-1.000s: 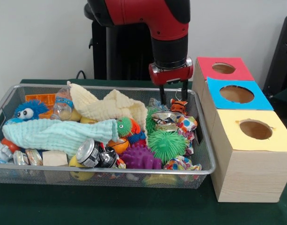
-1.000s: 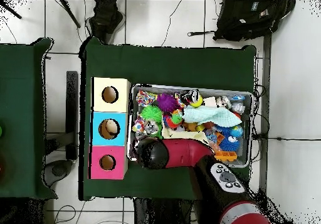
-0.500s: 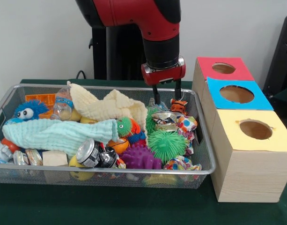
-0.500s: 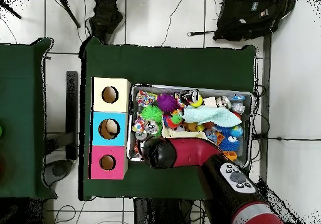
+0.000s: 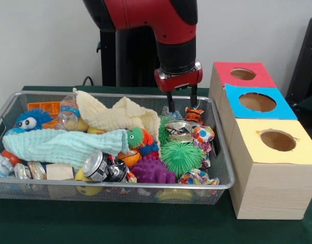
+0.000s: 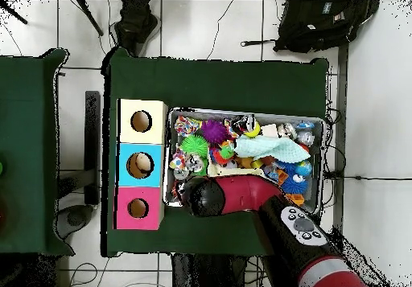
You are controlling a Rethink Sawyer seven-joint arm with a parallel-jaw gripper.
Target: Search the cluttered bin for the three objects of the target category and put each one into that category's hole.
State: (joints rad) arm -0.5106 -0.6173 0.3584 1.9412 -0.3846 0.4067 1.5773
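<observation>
A red and black Sawyer arm [image 5: 161, 20] hangs over the right end of a wire mesh bin [image 5: 217, 152] on a green-covered table [image 5: 145, 223]. Its pincer [image 5: 180, 108] is open and empty, the two dark fingers [image 5: 169, 103] set apart and pointing straight down just above the clutter at the bin's back right corner. Directly below and to the right of the fingertips lies a small orange striped tiger toy [image 5: 195, 115], beside a crumpled foil wrapper [image 5: 179, 130] and a polka-dot cloth toy [image 5: 202, 134].

Toward the centre of the frame sit a green spiky ball [image 5: 181, 157], a purple spiky ball [image 5: 151, 170] and a tipped drink can [image 5: 98, 165]. A pale mint cloth [image 5: 59, 146] stretches across the left half of the bin, with a cream cloth [image 5: 120, 117] behind it, a clear plastic bottle [image 5: 68, 114] beside that, and a blue fuzzy toy with big eyes [image 5: 31, 119] at far left.

At the right of the frame, just beside the bin, stands a row of three wooden boxes, each with a round hole in its coloured top: red [image 5: 242, 74] at the back, blue [image 5: 256, 102] in the middle, yellow [image 5: 277, 141] nearest the camera.

In the overhead view, the arm [image 6: 241, 195] covers the lower left part of the bin [image 6: 322, 123], and the three boxes [image 6: 141, 164] line up at left.
</observation>
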